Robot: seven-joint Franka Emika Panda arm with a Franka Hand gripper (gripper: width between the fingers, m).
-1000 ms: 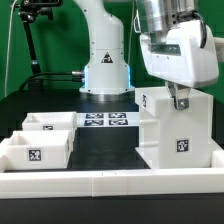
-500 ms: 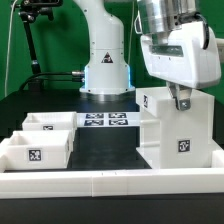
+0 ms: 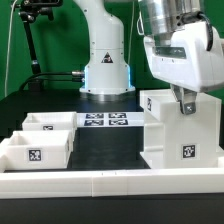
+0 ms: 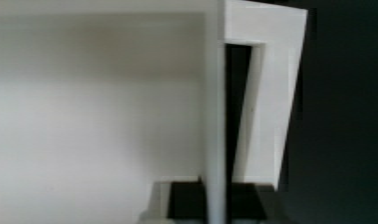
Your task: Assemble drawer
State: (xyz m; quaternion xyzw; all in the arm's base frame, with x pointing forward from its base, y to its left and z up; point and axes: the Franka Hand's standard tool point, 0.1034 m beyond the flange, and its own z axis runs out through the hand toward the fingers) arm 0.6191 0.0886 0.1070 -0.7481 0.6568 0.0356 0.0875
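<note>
The surface (image 3: 110, 150) is matte black, and a green backdrop (image 3: 60, 50) hangs behind it. A dark stand (image 3: 33, 40) rises at the far corner on the exterior view's left. A long low white wall (image 3: 100, 181) runs along the edge nearest the exterior camera. The marker board (image 3: 108, 120) lies flat mid-surface, in front of the arm's round white base (image 3: 107, 75).

All the drawer parts are smooth white plastic with black-and-white square tags. The casing (image 3: 180, 135) is a tall box standing upright by the edge on the exterior view's right, just behind the wall. Toward the corner on the exterior view's left sit two shallow open trays, touching or nearly so: the near tray (image 3: 35, 152) and the far tray (image 3: 52, 122).

The arm (image 3: 178, 50) reaches down from above, its bulky white wrist over the casing. The claw (image 3: 183, 104) points straight down at the casing's top edge. In the wrist view a thin wall of the casing (image 4: 97, 110) runs edge-on between the dark pads of the claw (image 4: 223, 203), which looks clenched on that wall.
</note>
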